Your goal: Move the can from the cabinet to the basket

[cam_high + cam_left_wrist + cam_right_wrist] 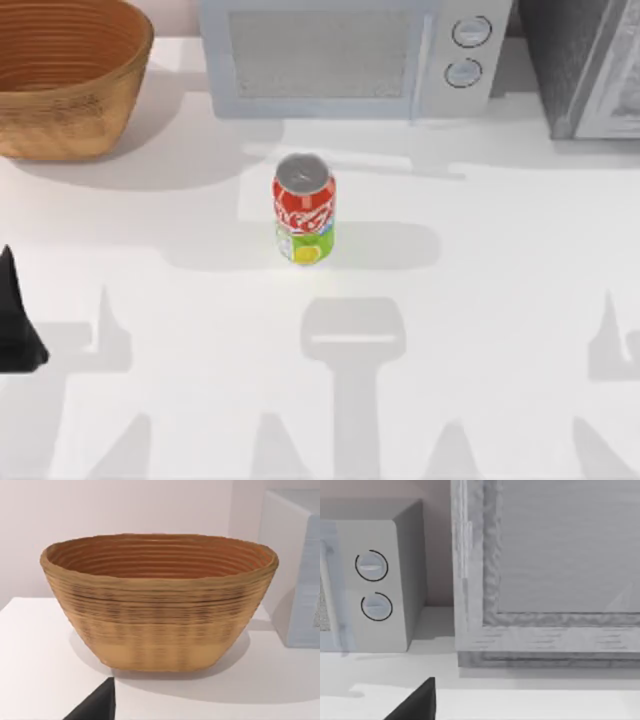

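Can (304, 220) upright mid-surface, clear of cabinet (580, 60) at 1 o'clock; basket (65, 75) at 10 o'clock. Left gripper (18, 325) at 9 o'clock — finger state unclear. Grasp mid-body, level — lift straight.

1. The white bench (480, 330) is brightly and evenly lit, close to washed out, with no hard glare.
2. The can (304, 210) throws a soft grey shadow along the bench to either side of itself, and a small lime tint sits at its foot.
3. The basket (65, 75) casts a broad, pale shadow to its right; from the left wrist, a faint shadow pools under the basket (160, 605).
4. The microwave (350, 55) and cabinet (580, 65) drop soft shadows forward onto the bench.
5. Arm-shaped grey shadows lie along the near edge.
6. Edges look slightly soft throughout.
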Controlling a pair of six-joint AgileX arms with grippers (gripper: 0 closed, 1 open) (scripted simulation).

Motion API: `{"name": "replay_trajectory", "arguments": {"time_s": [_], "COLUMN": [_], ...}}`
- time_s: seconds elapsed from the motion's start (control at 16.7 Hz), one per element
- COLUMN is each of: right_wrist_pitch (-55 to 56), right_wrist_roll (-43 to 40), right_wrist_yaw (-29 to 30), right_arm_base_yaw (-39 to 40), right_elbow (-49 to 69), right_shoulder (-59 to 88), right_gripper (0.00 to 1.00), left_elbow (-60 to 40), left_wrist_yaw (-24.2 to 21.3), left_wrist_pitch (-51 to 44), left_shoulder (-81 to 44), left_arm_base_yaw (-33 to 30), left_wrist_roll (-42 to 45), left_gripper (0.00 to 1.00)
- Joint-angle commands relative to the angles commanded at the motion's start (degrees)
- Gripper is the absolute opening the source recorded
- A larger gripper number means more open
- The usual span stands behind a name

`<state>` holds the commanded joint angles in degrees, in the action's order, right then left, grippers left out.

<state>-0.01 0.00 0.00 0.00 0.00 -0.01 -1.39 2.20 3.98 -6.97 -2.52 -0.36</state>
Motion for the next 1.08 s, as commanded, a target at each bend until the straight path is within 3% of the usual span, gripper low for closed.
{"name": "replay_trajectory", "arguments": {"time_s": [0.42, 1.08], "right_wrist_pitch": [0.0, 0.0], "right_wrist_roll": [0.0, 0.0], "right_wrist_yaw": [0.0, 0.0], "right_arm_base_yaw": [0.0, 0.0], "right_elbow": [0.0, 0.0], "right_shoulder": [0.0, 0.0], "right_gripper": [1.0, 1.0], "left_elbow": [-7.8, -24.23], "left_wrist_yaw": [9.18, 28.44], "left_wrist_pitch": [17.77, 55.78], "left_shoulder": [-24.25, -77.17], "left_arm_base_yaw": [-8.99, -29.06], "left_wrist_roll": [0.52, 1.31], "left_gripper": [1.0, 1.0]}}
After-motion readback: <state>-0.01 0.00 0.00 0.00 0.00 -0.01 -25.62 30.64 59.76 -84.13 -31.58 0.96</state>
